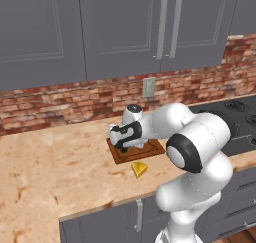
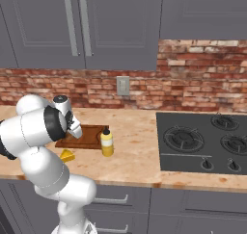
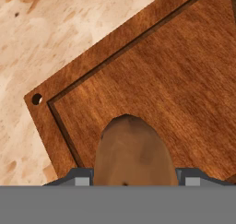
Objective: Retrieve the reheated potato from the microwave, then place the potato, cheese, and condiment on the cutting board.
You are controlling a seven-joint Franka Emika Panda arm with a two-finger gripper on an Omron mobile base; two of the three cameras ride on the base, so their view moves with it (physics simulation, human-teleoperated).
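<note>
In the hand view the brown potato (image 3: 133, 154) sits between my fingertips (image 3: 80, 178), with my gripper (image 3: 136, 180) shut on it just above the cutting board (image 3: 175, 80). The reddish-brown board (image 1: 152, 148) lies on the counter below my gripper (image 1: 124, 147). A yellow cheese wedge (image 1: 139, 169) rests on the counter just in front of the board, and it also appears as the cheese (image 2: 67, 155) in the right base view. The yellow condiment bottle (image 2: 106, 142) stands upright by the board's right end (image 2: 91, 134). The microwave is out of view.
A black gas cooktop (image 2: 202, 141) is set into the counter to the right. A brick backsplash with a wall outlet (image 2: 123, 85) runs behind, under grey upper cabinets. The counter's front edge (image 1: 100, 207) lies close to the cheese.
</note>
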